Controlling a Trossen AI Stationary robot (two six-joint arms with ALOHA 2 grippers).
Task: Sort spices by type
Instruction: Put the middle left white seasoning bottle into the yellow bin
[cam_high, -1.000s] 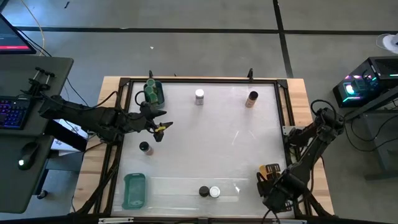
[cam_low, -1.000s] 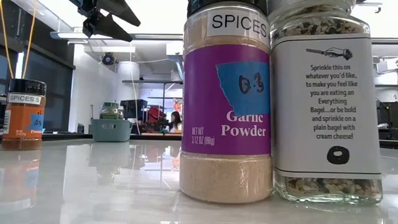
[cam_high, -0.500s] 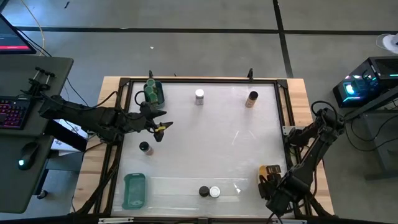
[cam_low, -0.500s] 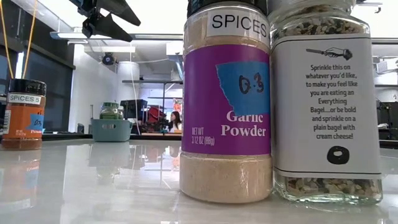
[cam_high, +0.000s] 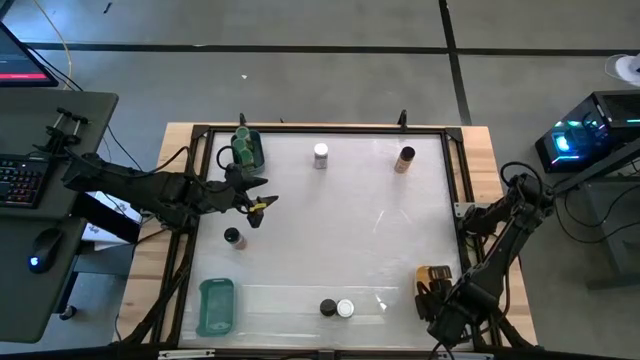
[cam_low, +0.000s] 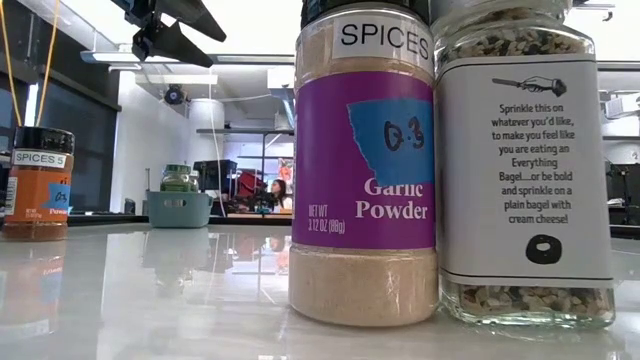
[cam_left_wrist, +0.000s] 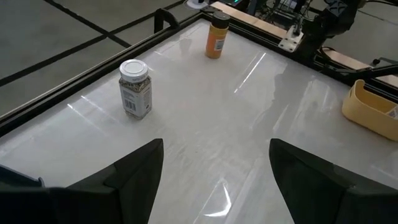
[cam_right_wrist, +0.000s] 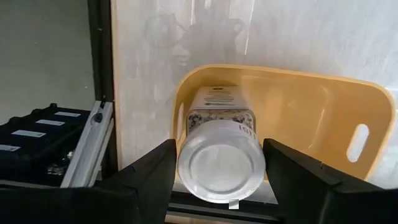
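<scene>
Jar (cam_right_wrist: 219, 158) with a white lid sits inside the yellow tray (cam_right_wrist: 323, 112) at the table's 5 o'clock corner, directly between the fingers of the right gripper (cam_right_wrist: 217, 180). In the right wrist view the lid faces the camera, so the jar's long axis runs in line with the gripper's approach. A sliver of gap shows on each side of the lid, so the fingers look parted just wider than the jar, not clamped. Judgement: a release in the tray.

Left gripper (cam_high: 258, 207) hovers over the table's 9 o'clock side, fingers spread wide, nothing between them. A dark-lidded jar (cam_high: 232, 237) stands just toward 6 o'clock from it, nearest to this arm. A teal tray (cam_high: 249, 150) with green-lidded jars lies at 11 o'clock.

Other loose jars:
- white-lidded jar (cam_high: 320, 154) at 12 o'clock
- orange jar (cam_high: 405, 159) at 1 o'clock
- a dark-lidded and a white-lidded one touching as a pair (cam_high: 337, 308) at 6 o'clock
- second teal tray (cam_high: 215, 306) at 7 o'clock

The right arm is nearer to that pair.
</scene>
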